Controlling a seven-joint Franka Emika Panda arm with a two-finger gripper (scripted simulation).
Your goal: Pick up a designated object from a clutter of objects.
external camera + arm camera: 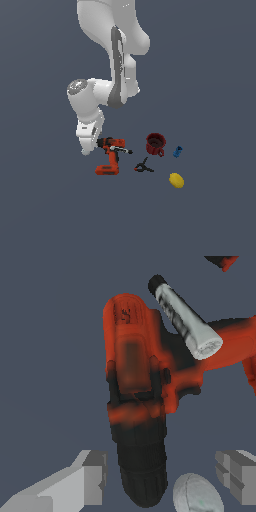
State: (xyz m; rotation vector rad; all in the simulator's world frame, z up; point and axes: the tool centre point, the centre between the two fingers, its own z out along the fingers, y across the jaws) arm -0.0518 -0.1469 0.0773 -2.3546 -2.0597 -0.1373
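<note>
The arm point(107, 75) hangs low over the drill point(111, 156), which lies flat on the bench point(50, 210) beside the clamp point(143, 168). Fingers point(85, 476) stand apart, straddling its chuck; closing and lifting remain.

A plain dark grey-blue worktop point(210, 220) carries the clutter. On it lie the red drill point(111, 156), a black clamp point(143, 167) just beside it, a dark red mug point(155, 144), a blue piece point(177, 151) and a yellow lemon point(176, 180). The wrist view adds a black-white marker point(186, 318) against the drill and a grey ball point(196, 494) by its chuck.
</note>
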